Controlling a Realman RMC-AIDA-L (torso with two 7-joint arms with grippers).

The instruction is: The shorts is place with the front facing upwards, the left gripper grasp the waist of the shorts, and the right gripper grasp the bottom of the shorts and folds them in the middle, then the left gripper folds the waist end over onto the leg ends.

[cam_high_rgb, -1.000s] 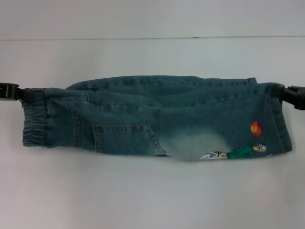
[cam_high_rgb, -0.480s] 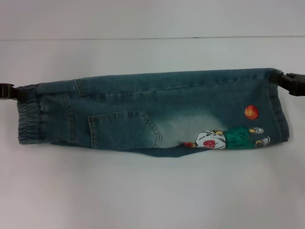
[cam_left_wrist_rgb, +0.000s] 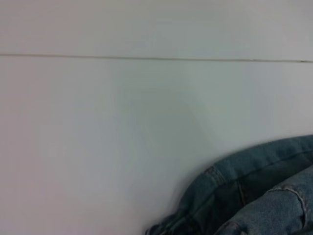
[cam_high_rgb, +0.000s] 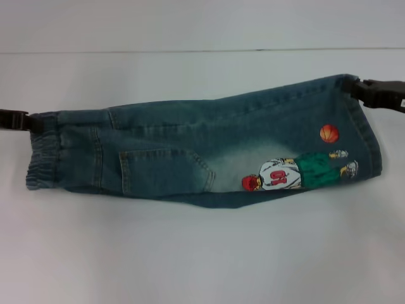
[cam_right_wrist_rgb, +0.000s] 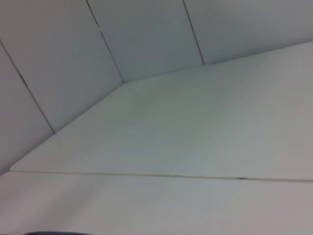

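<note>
From the head view, the shorts (cam_high_rgb: pixel 202 152) hung stretched above the white tabletop (cam_high_rgb: pixel 202 259), the left claw (cam_high_rgb: pixel 25 120) clamping the waist, the right claw (cam_high_rgb: pixel 359 90) clamping the higher leg ends (cam_high_rgb: pixel 367 142). The left wrist view showed only denim over tabletop.

You've got a plain white surface (cam_high_rgb: pixel 202 253) behind the shorts in the head view, with one thin dark seam (cam_high_rgb: pixel 190 51) running straight across it, 9 to 3 o'clock, toward 12.
</note>
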